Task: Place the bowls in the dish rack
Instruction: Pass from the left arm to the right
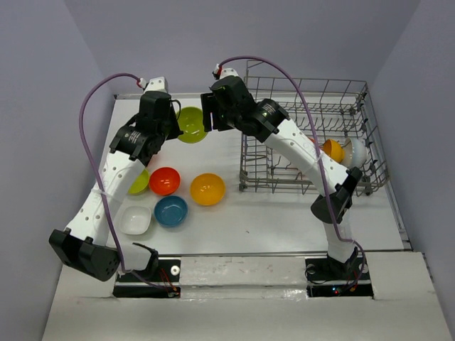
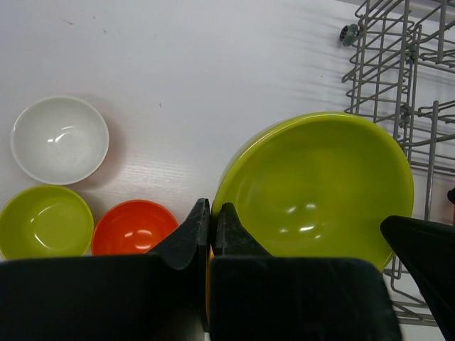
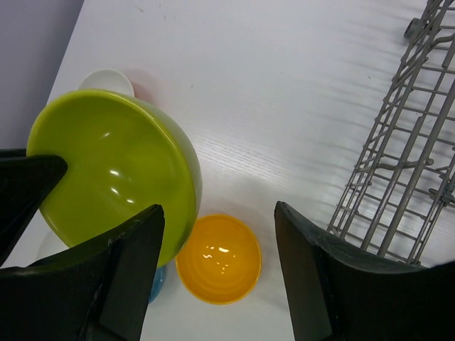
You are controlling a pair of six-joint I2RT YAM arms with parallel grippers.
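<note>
Between the two wrists, over the far table (image 1: 284, 220), hangs the lime green bowl (image 1: 190, 124). My left gripper (image 2: 212, 209) is pinched on its rim; my right gripper (image 3: 217, 209) stands spread, holding nothing. The dish rack (image 1: 313, 135) lies on the right arm's side, so I judge a handover is next. Only the right wrist view shows the bowl off-centre, toward one finger, not squarely in the gap.

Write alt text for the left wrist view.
The left tool pinches the rim of a large lime green bowl above the white table. A white bowl, a smaller lime bowl and a red-orange bowl sit at left; the dish rack stands at upper right.
</note>
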